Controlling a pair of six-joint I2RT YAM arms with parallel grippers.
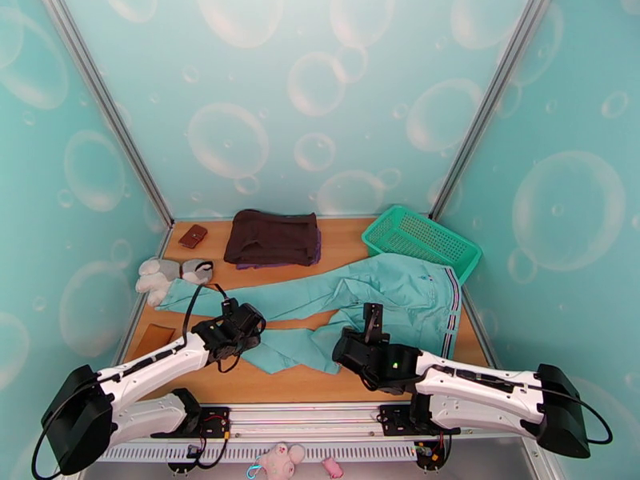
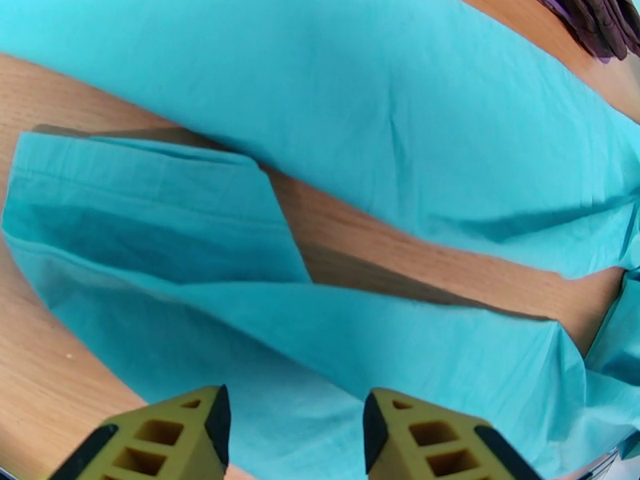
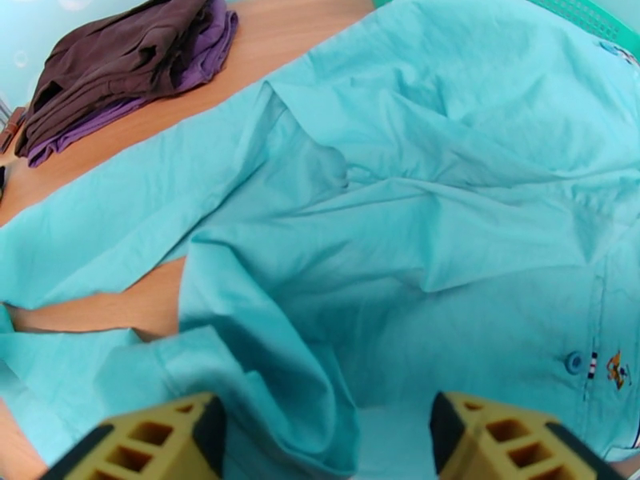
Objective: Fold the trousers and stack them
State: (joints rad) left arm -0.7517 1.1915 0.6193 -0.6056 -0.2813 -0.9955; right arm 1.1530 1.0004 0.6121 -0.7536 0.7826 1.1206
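The trousers (image 1: 400, 290) lie spread across the wooden table (image 1: 264, 384), striped waistband at 3 o'clock and both legs running toward 9 o'clock, the far leg stretched long, the near leg shorter with its end doubled back on itself; the left gripper (image 2: 292, 410) hangs over that near leg at 7 o'clock, fingers spread with nothing between them; the right gripper (image 3: 328, 418) hovers over the rumpled seat at 5 o'clock, jaws likewise wide apart and empty. The step in hand appears to be the first fold; doing it well likely means flattening the doubled-back end and the creases at the crotch, then each gripper pinching one edge of the near leg low against the wood and laying it squarely over the far leg; a grab through two layers could drag the garment askew. Count: one pair of trousers, two legs; two grippers; one green mesh basket (image 1: 424, 238) at 1 o'clock; one dark folded stack (image 1: 272, 236) at 12 o'clock, brown over purple; one plush toy (image 1: 164, 275) at 9 o'clock; one small brown case (image 1: 193, 235) at 10 o'clock.
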